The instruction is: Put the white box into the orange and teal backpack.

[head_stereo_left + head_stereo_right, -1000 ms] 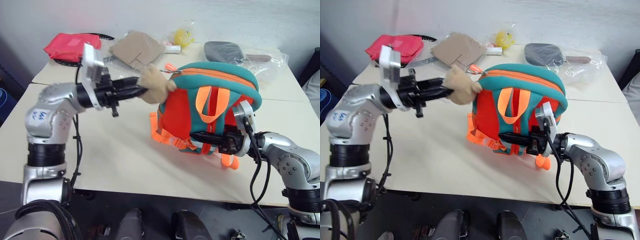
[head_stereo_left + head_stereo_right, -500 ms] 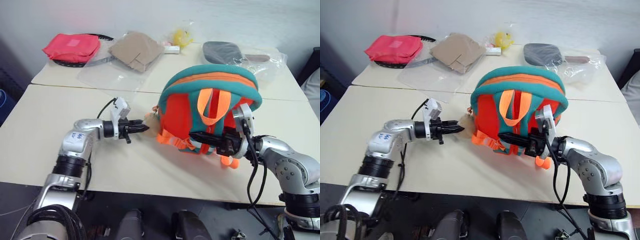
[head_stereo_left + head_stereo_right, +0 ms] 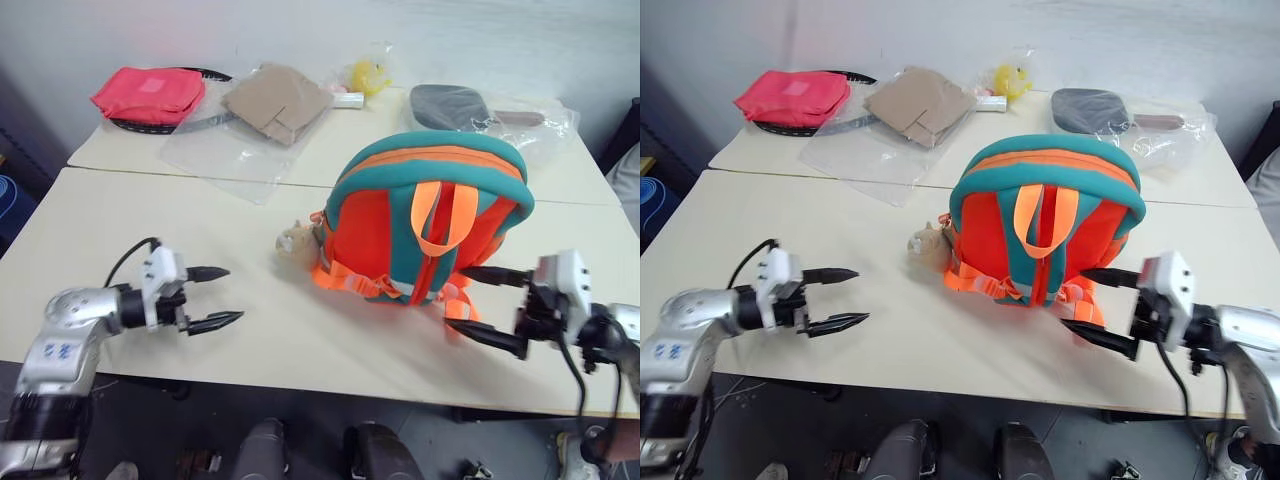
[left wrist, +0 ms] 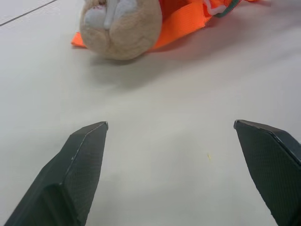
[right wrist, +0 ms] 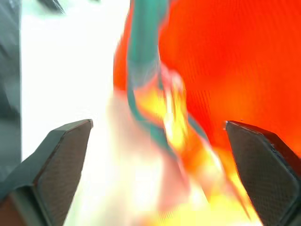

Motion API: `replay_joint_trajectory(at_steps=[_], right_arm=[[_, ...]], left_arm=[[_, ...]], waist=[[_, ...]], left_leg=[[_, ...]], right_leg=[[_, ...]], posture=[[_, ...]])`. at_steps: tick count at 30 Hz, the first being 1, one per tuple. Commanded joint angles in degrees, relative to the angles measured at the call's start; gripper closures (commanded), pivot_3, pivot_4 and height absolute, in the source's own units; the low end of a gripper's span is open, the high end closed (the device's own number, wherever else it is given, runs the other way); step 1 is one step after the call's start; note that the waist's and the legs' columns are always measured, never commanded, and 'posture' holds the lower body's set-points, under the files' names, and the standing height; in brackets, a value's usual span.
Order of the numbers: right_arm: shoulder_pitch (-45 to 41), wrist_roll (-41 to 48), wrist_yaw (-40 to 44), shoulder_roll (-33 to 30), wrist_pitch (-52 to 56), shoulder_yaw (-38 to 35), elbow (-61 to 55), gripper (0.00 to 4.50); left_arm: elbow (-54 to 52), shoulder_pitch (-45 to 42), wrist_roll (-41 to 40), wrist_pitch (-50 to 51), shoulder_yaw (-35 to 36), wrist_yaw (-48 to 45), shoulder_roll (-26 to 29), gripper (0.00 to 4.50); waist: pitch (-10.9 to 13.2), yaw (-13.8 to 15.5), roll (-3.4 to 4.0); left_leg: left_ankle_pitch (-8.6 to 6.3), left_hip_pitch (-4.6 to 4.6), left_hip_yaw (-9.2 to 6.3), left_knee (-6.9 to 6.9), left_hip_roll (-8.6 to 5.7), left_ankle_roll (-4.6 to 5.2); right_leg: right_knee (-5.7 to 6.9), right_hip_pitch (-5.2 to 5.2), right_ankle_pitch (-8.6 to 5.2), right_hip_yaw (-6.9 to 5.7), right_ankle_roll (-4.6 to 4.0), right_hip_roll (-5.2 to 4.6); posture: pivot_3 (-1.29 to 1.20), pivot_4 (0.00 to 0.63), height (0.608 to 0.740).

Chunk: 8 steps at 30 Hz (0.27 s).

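While upright, orange and teal backpack (image 3: 425, 225) zipped, tabletop (image 3: 250, 330)

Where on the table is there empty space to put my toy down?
The near table is bare between the left gripper and the plush animal, also in front of the orange and teal backpack. The far table is crowded: red pouch, tan bag, grey pouch.

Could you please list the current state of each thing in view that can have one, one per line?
Orange and teal backpack: standing upright on the table, zipped shut, held by neither gripper.
Tan plush animal: lying on the table beside the backpack.
Left gripper: open, empty, hovering apart from the plush.
Right gripper: open, empty, beside the backpack's base.
Grey oval pouch: lying flat in clear plastic.
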Motion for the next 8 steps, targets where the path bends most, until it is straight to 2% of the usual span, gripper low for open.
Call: replay_joint_trajectory(at_steps=[1,3,8], right_arm=[[-0.1,-4.3,3.4,-2.1,-11.3,-4.9,11.0,0.03],[-0.6,-5.9,5.0,-2.7,-16.0,-4.6,15.5,0.03],[-1.1,-7.0,5.5,-1.5,-19.6,-2.7,20.5,0.03]], left_arm=[[-4.8,4.7,0.7,0.5,4.6,3.9,1.2,0.00],[-6.5,6.1,1.6,2.8,5.0,6.4,1.9,0.00],[-6.8,5.9,1.2,2.0,5.4,6.9,2.6,0.00]], waist=[[0.0,-0.2,0.01],[0.0,-0.2,0.01],[0.0,-0.7,0.05]], left_leg=[[-0.04,0.18,-0.01,-0.03,0.00,-0.02],[-0.10,0.50,-0.02,-0.16,0.01,-0.08],[-0.07,0.57,0.01,-0.41,0.03,-0.14]], right_leg=[[-0.05,0.18,0.00,0.00,0.00,0.00],[-0.13,0.45,-0.02,-0.01,-0.04,0.01],[-0.12,0.43,-0.04,-0.01,-0.08,0.02]], posture=[[0.00,0.150,0.740],[0.00,0.150,0.740],[0.00,0.150,0.740]])
